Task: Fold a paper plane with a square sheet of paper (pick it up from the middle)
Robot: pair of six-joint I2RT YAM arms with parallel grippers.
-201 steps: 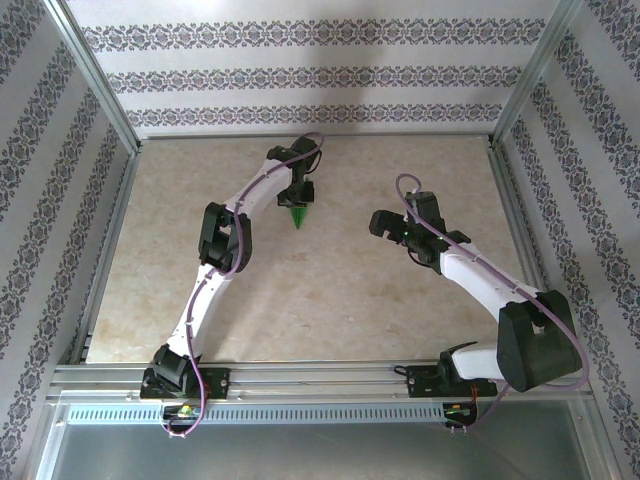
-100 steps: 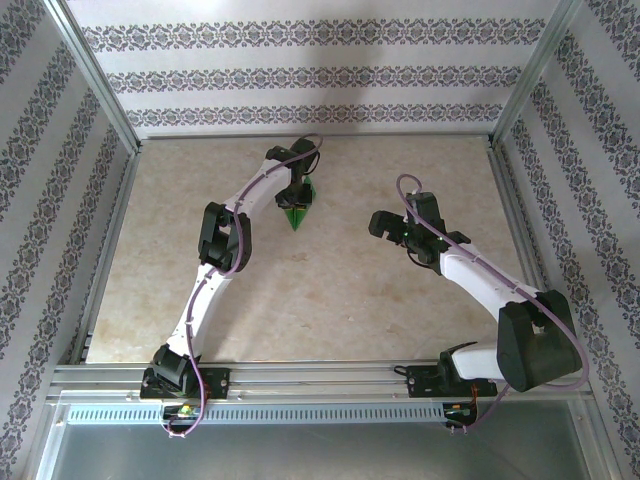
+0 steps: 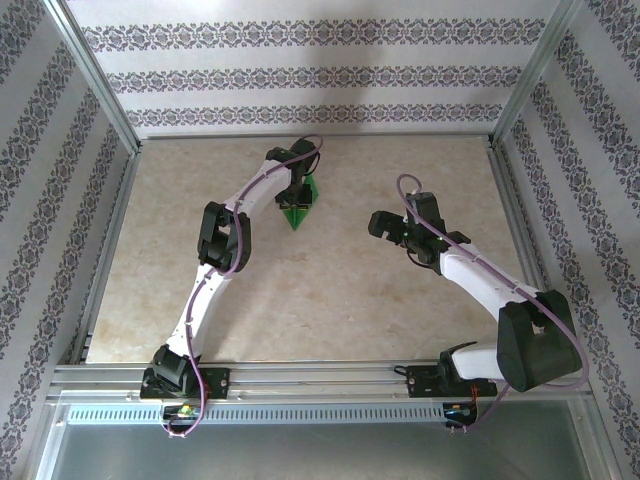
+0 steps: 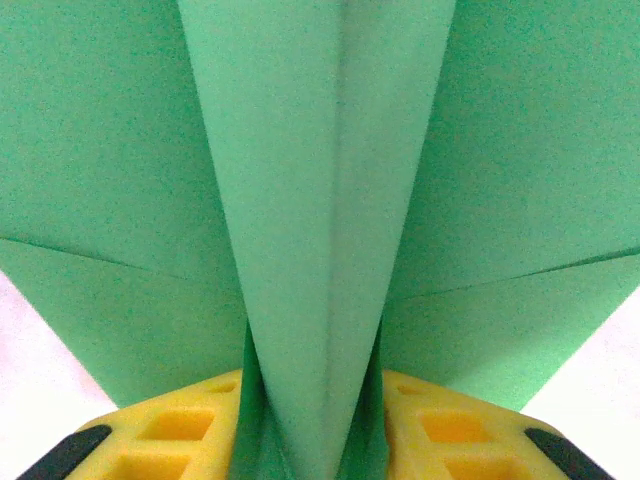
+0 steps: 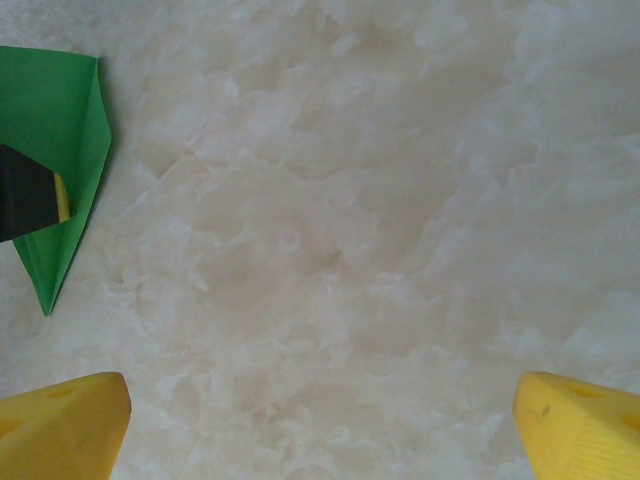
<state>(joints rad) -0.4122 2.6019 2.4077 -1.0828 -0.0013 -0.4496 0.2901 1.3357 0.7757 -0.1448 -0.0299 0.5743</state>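
The plane [image 3: 297,210] lies at the far middle of the counter [image 3: 330,300], a little left of centre, its nose toward the arm bases. From the left wrist we see its folded keel standing between the yellow left fingers [image 4: 170,430], with the wings spread flat to either side. The fingers flank the keel closely, but we cannot tell whether they pinch it or only stand beside it.

We judge the plane to be very light and thin, stiff only along its creases. Its layers are likely to spring apart if let go, it would crush under a hard squeeze, and it would probably slide on the smooth, marbled counter. The best hold, we think, is a gentle pinch on the keel under the centre crease, about midway along.

Well to the right, the right fingers [image 5: 65,425] gape wide over bare counter, holding nothing.

The paper is plain green, and we read no brand, label or writing anywhere.
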